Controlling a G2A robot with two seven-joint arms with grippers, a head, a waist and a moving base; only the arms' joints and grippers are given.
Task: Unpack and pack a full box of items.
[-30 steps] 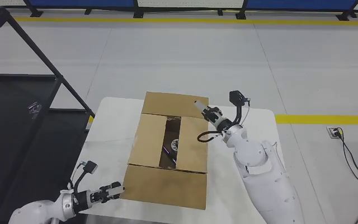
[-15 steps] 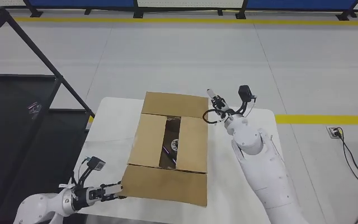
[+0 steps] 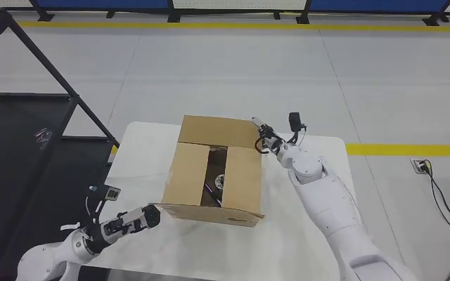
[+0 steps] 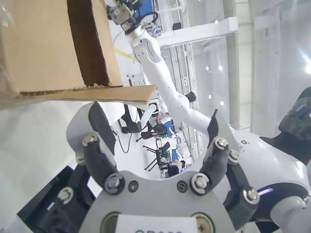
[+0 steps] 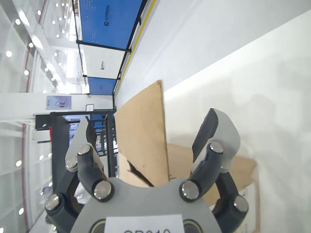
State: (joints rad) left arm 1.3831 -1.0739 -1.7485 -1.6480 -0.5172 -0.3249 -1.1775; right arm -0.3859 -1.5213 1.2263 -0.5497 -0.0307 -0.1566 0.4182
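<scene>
While the box [image 3: 187, 175] sits in the middle of the desk [image 3: 140, 151] with its two side flaps [image 3: 242, 179] folded over the top, only a slot between them shows the dark items [image 3: 216, 183] inside. My left hand [image 4: 154, 112], fingers apart, is at the box's near left corner, just under the near flap [image 3: 211, 213]; I can't tell whether it bears on the card. My right hand [image 5: 148, 117], fingers also apart, is at the right end of the far flap [image 3: 218, 130], close to the desk's far edge. That flap's edge lies in the gap between the fingers, unclamped.

My worry is the near flap. Nothing grips it, so it could slide off the open fingers and drop back. A push from that one corner could also skew or shove the whole box towards the far edge. If the right hand closes and pulls at an angle, I'd expect the card to crease or tear at the fold.

Against a second ago, the near flap has changed most. It lay spread flat towards the desk's near edge and now shows as a narrow strip, so I read it as tipped up. The left hand was already at the box's near left corner and has risen. The right hand was already by the far flap's right end and has come down to its edge.
</scene>
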